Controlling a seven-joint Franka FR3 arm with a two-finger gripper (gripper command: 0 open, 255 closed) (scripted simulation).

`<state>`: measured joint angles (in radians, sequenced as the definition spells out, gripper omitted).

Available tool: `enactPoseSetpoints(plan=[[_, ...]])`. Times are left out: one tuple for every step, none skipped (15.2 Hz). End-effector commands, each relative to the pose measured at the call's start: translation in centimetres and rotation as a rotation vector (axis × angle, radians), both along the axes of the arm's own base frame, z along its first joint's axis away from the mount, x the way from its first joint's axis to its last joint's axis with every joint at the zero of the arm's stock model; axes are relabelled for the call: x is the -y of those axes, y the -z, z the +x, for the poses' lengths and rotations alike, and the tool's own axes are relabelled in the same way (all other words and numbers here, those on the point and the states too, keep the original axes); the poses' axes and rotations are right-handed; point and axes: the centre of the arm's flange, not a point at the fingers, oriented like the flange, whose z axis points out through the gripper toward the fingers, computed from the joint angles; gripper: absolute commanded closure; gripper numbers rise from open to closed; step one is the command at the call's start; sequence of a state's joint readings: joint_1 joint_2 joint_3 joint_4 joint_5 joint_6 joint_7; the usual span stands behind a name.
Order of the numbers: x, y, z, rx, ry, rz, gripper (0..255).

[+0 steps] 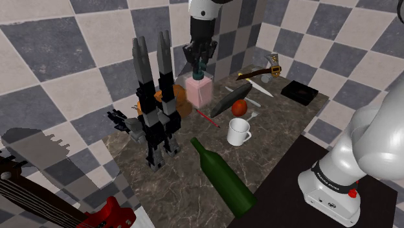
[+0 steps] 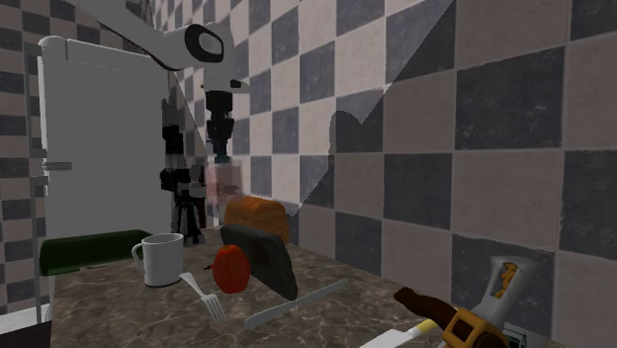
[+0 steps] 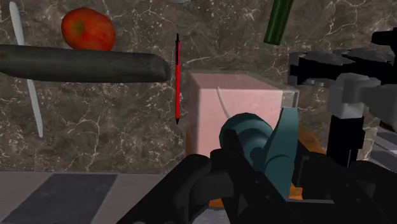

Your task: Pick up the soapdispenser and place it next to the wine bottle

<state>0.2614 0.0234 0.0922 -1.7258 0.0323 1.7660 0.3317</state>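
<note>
One arm at work. Gripper [image 1: 199, 63] hangs straight down onto the soap dispenser [image 1: 199, 92], fingers pinched on its teal pump head; the wrist view has the pump clasped between them.

Dispenser: pink block body, upright, long axis vertical, directly beneath the gripper. Cannot tell whether its base sits on the worktop [image 1: 275, 123] or just off it.

Wine bottle [image 1: 223, 176]: green, lying on its side, well apart from the dispenser, on the side toward the arm's stand. Its neck end is the end nearer the dispenser.

Between dispenser and bottle:
- red pen [image 1: 208, 118], just beside the dispenser's base
- white mug [image 1: 238, 131], farther out, near the bottle's neck

Hard by the dispenser on the other side: a tall black toy robot [image 1: 154, 110] and an orange-brown loaf [image 1: 173, 102]. Red fruit [image 1: 239, 107] lies near the dispenser too.

Judgement: the carry runs from the dispenser toward the stand. A straight lift first looks wise, given the crowding at the base, and then enough height to pass the mug.

Surface: dark marbled stone. Room: walls [image 1: 65, 39] in grey and beige checker tiles.
</note>
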Motion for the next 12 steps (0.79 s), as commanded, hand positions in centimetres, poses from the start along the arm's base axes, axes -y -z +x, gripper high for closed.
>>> enactPoseSetpoints(plan=[[-2.3,0.1,-1.6,0.000,0.001,0.000,255],[-3.4,0.1,-2.3,0.000,0.001,0.000,255],[-4.5,0.1,-3.0,0.000,0.001,0.000,255],[-5.6,0.1,-3.7,0.000,0.001,0.000,255],[-6.7,0.1,-4.5,0.000,0.001,0.000,255],[-7.8,0.1,-5.2,0.000,0.001,0.000,255],[-8.9,0.1,-5.9,0.000,0.001,0.000,255],[-10.0,0.1,-6.6,0.000,0.001,0.000,255],[-11.1,0.1,-7.4,0.000,0.001,0.000,255],[-12.2,0.1,-8.1,0.000,0.001,0.000,255],[-13.3,0.1,-8.8,0.000,0.001,0.000,255],[-14.4,0.1,-9.6,0.000,0.001,0.000,255]])
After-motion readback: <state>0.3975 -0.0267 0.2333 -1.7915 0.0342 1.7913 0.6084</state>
